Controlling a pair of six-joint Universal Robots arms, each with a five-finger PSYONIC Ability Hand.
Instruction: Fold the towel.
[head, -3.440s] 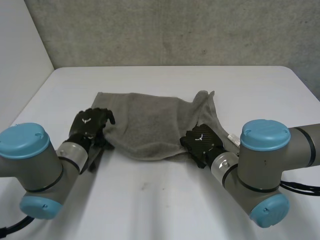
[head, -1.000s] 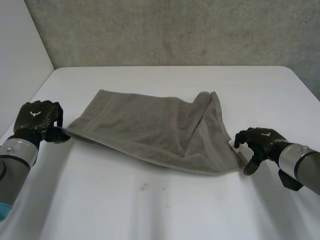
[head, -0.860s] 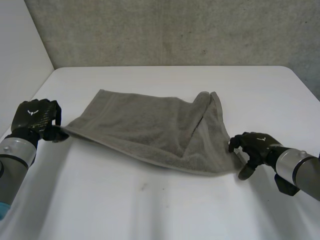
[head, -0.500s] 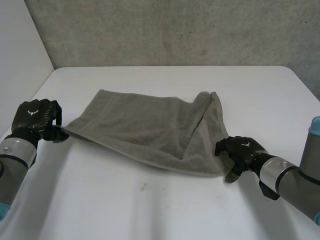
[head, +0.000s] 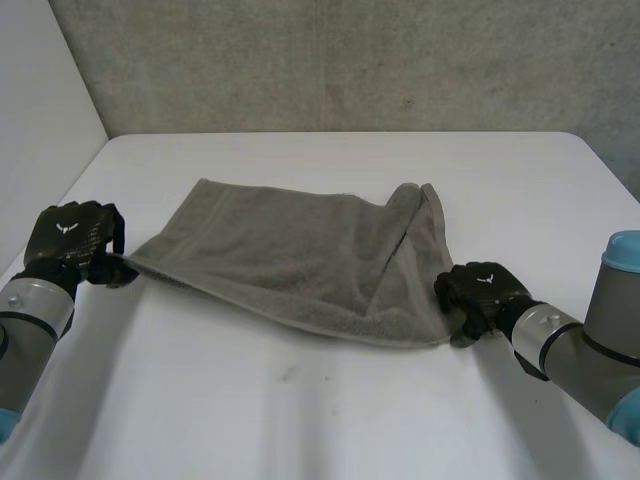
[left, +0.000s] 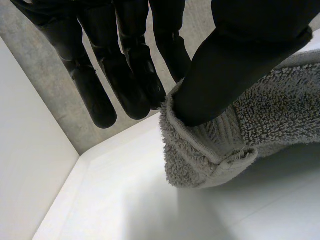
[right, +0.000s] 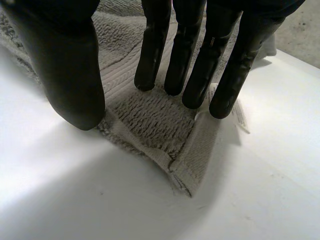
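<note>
White tabletop (head: 300, 420) carrying grey terry towel (head: 290, 250), lying spread, far-right side bunched, no fold made; left hand (head: 70, 237) pinching near-left corner, right hand (head: 482, 290) pressing straight fingers (right: 181, 55) on near-right corner, not gripping.

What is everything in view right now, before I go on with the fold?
towel: one, grey, lying rumpled mid-table, with its right side doubled over.
table: one, white, under the towel.
wall: one, grey concrete, behind the table.
left hand: one, black, pinching the towel's left corner between thumb and fingers.
right hand: one, black, straight fingers resting on the towel's near right corner, thumb at its edge.
left arm, right arm: two, grey, at the near left and near right.
</note>
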